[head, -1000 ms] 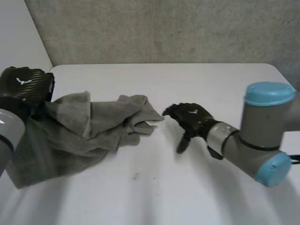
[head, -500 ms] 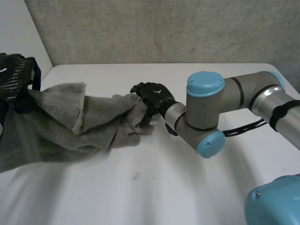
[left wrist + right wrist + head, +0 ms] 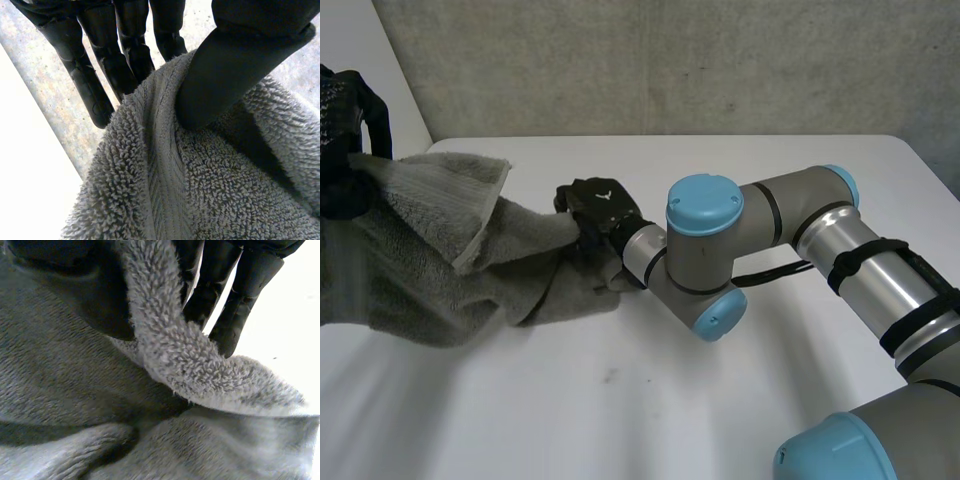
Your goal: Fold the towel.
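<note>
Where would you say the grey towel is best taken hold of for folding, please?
Probably at its two ends, by the hemmed border, coming from the outer sides. The towel runs between the left robot hand, which pinches the raised banded hem against its thumb, and the right robot hand, pinching the thick edge at the opposite end. The bunched middle offers no clean edge.

Left hand (image 3: 342, 110) and right hand (image 3: 598, 205) each pinch the towel (image 3: 410, 255).
The left is held high, thumb (image 3: 235, 70) pressing an edge against its fingers (image 3: 90, 75). The right, on a bent arm (image 3: 790, 218) stretched toward the left hand, clamps a fold between thumb and fingers.
</note>
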